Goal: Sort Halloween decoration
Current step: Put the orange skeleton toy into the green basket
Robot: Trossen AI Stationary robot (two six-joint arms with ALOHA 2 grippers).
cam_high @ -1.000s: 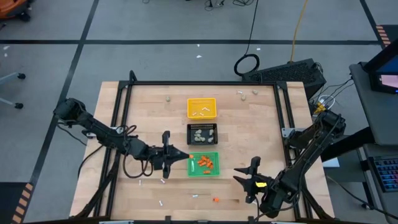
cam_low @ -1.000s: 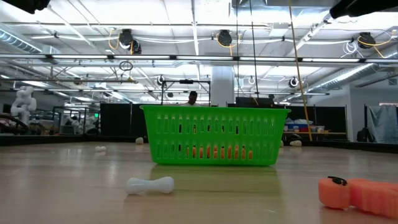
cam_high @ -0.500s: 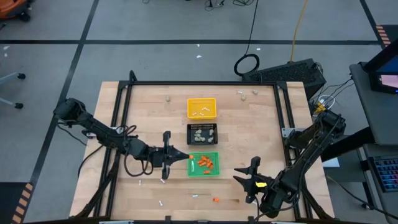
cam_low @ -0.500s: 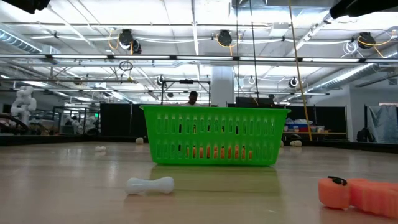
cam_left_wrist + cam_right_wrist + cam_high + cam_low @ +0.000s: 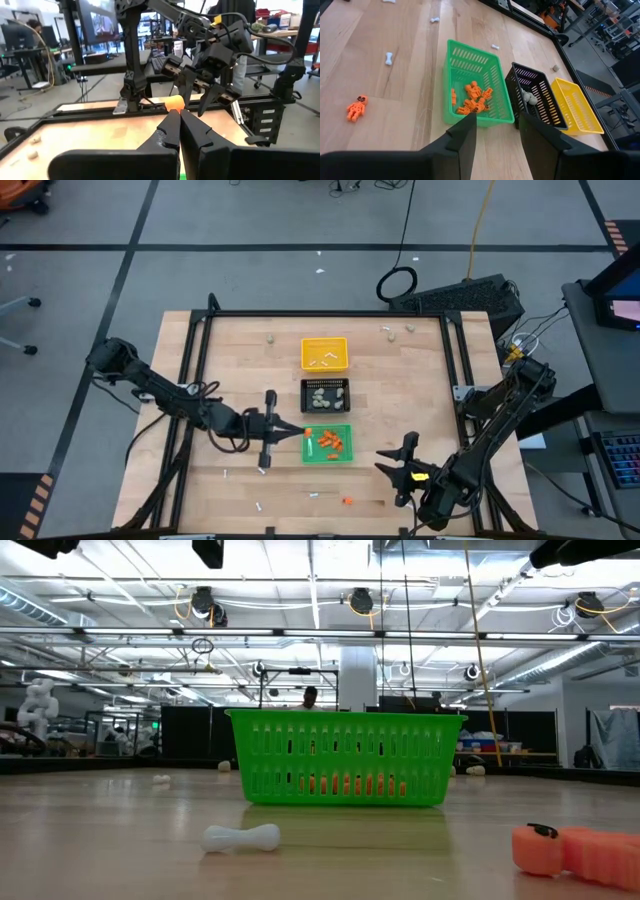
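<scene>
L gripper [image 5: 175, 116] pinched shut on small rounded orange bit [image 5: 174, 103] at its tips, over slatted green tray [image 5: 327, 444]. R gripper [image 5: 497, 125] fingers apart, empty; orange figure [image 5: 356, 108] lies on wood beside them.

Wooden table [image 5: 230, 350] carries three trays in a row — yellow tray [image 5: 325, 353], black tray [image 5: 325, 395], green tray [image 5: 327, 444] — plus loose white sticks [image 5: 262, 507], an orange bit [image 5: 347, 501], beige-grey lumps [image 5: 269, 337].
</scene>
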